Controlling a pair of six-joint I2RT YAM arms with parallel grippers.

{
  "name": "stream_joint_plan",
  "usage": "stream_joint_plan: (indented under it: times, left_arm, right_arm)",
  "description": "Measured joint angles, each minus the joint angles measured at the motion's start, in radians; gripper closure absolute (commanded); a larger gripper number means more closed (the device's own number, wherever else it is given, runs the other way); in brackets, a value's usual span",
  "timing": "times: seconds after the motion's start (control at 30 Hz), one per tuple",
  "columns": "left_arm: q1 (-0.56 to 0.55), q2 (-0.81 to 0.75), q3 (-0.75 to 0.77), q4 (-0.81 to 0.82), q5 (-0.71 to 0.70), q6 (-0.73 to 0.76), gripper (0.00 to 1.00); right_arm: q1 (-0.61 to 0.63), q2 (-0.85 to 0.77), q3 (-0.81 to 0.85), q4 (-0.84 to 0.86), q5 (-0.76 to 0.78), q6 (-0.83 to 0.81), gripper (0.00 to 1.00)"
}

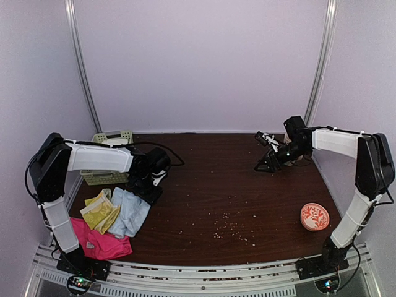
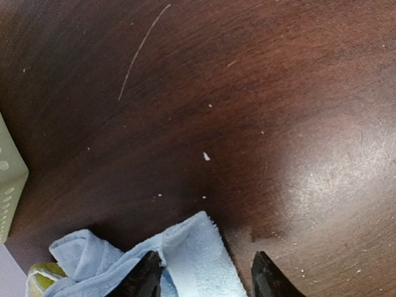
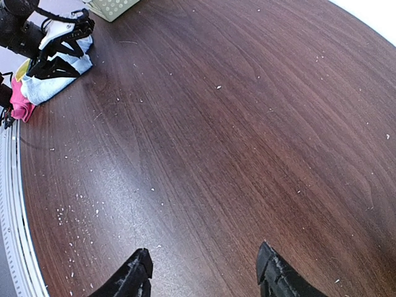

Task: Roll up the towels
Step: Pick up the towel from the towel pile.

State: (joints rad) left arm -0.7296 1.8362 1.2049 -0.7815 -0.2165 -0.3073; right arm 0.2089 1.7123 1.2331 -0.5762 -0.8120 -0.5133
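Note:
A pale blue towel (image 1: 131, 213) lies crumpled at the table's left, with its corner in the left wrist view (image 2: 198, 257). A yellow-green patterned towel (image 1: 100, 210) lies against its left side, and a hot-pink towel (image 1: 102, 244) lies nearer the front edge. No cream-white towel shows. My left gripper (image 1: 151, 190) is open and low over the blue towel's far corner. The corner lies between the jaws (image 2: 207, 278), with the left fingertip (image 2: 145, 275) against the cloth. My right gripper (image 1: 267, 164) is open and empty above bare table at the back right (image 3: 204, 272).
A pale green slotted basket (image 1: 105, 178) stands behind the towels at the left edge; its wall shows in the left wrist view (image 2: 9, 185). A round orange-red patterned disc (image 1: 315, 216) lies at the right front. Small crumbs are scattered mid-table. A metal rail runs along the front edge.

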Motion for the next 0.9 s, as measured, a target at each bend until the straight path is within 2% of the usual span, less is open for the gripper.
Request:
stream_joint_plan:
  times: [0.2,0.27,0.43,0.57,0.67,0.8,0.9]
  left_arm:
    - [0.000,-0.005,0.002,-0.003,-0.039,-0.006,0.45]
    - [0.000,-0.005,0.002,-0.005,-0.042,-0.010,0.58]
    - [0.000,0.022,0.002,-0.002,-0.014,-0.013,1.00]
    - [-0.001,0.034,0.005,-0.004,0.014,0.002,1.00]
    - [-0.008,0.040,0.074,-0.029,0.058,0.028,1.00]
    - [-0.041,0.040,0.288,-0.056,0.128,0.085,1.00]
    - [-0.087,0.039,0.520,-0.032,0.183,0.146,1.00]
  right_arm:
    - [0.005,0.025,0.006,-0.021,-0.001,-0.016,0.43]
    - [0.008,0.029,0.006,-0.028,0.000,-0.023,0.43]
    - [0.023,0.037,0.013,-0.050,0.000,-0.039,0.44]
    - [0.034,0.042,0.026,-0.065,0.001,-0.048,0.49]
    - [0.042,0.059,0.056,-0.094,0.001,-0.060,0.52]
    - [0.049,0.094,0.138,-0.145,-0.001,-0.066,0.55]
    - [0.049,0.095,0.185,-0.175,0.000,-0.066,0.55]
